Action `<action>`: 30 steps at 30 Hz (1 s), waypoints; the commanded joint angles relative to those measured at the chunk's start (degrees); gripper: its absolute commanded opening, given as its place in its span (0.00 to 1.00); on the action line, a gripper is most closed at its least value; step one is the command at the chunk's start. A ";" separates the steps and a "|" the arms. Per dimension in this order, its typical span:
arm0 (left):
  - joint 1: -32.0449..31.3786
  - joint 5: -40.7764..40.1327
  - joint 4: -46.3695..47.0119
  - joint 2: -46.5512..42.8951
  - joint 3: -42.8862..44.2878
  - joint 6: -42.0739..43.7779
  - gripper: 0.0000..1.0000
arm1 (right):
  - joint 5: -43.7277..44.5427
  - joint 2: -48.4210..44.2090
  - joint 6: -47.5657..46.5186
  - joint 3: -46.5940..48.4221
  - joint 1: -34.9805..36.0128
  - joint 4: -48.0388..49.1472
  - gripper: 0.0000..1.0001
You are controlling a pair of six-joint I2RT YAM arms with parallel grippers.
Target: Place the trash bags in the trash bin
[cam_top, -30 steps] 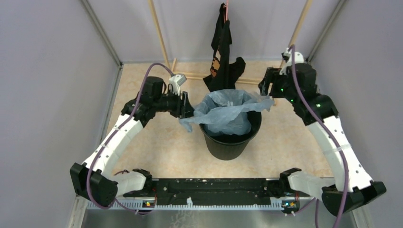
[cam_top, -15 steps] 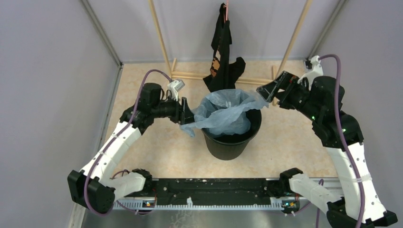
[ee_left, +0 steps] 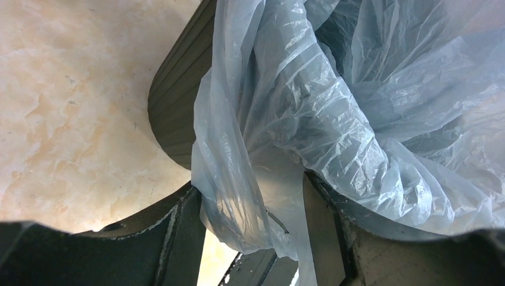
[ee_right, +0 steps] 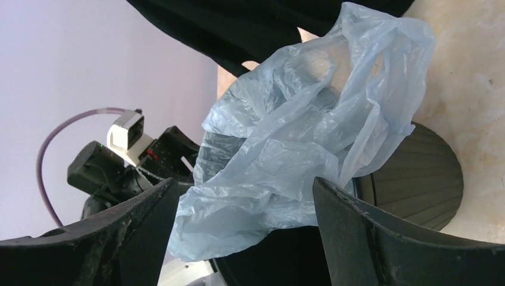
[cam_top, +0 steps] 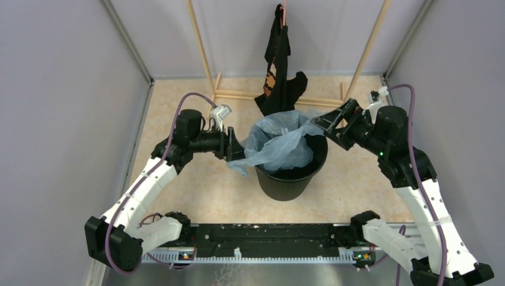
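Top external view. The trash bin [cam_top: 289,182] stands upright on the table [cam_top: 196,185], between the two arms. The trash bag [cam_top: 280,143] sits in the bin's mouth, most of it inside. One fold spills over the rim on the left arm's side, and another peak rises at the far rim. The left gripper [cam_top: 233,145] is at the spilled fold. The right gripper [cam_top: 324,122] is beside the far-right rim, jaws spread. A black garment [cam_top: 280,53] hangs from a wooden frame [cam_top: 205,53] behind the bin.

Left wrist view. The left gripper's fingers [ee_left: 181,232] stand apart. A bunched strand of the bag [ee_left: 256,196] hangs in the gap between them, loose and not pinched. The bin's ribbed wall [ee_left: 178,101] is just beyond.

Right wrist view. The right gripper's fingers [ee_right: 357,226] are wide apart and hold nothing. The bag [ee_right: 298,137] billows up from the bin [ee_right: 417,173] beyond them. I cannot tell whether it touches the tips.
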 commanded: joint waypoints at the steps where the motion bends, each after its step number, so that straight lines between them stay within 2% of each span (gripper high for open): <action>1: 0.11 1.52 2.93 -2.67 -0.94 -0.58 0.64 | 1.87 -1.25 2.47 0.77 -0.44 3.70 0.85; 5: 0.16 1.38 2.81 -2.82 -1.03 -0.40 0.65 | 4.22 -2.97 0.19 1.86 -0.41 1.09 0.93; 10: 0.16 0.79 2.18 -1.77 -0.59 1.03 0.65 | 3.26 -5.43 -0.79 1.62 -0.42 -2.11 0.94; 23: 0.13 0.44 1.68 -1.97 -0.30 0.49 0.65 | 4.37 -3.99 5.14 -4.12 -0.41 6.01 0.92; 24: 0.16 0.79 2.22 -2.00 -0.69 0.10 0.65 | 5.07 -3.81 5.13 -4.79 -0.41 6.66 0.90; 27: 0.11 1.35 3.13 -1.72 -1.20 -0.48 0.65 | 6.95 -3.34 5.05 -6.55 -0.41 8.44 0.74; 28: 0.09 1.38 2.93 -1.52 -1.17 -0.42 0.65 | 7.41 -3.28 4.88 -6.96 -0.40 8.85 0.63; 30: 0.10 1.34 2.30 -1.33 -1.01 -0.04 0.65 | 9.10 -3.46 4.57 -7.28 -0.41 6.97 0.32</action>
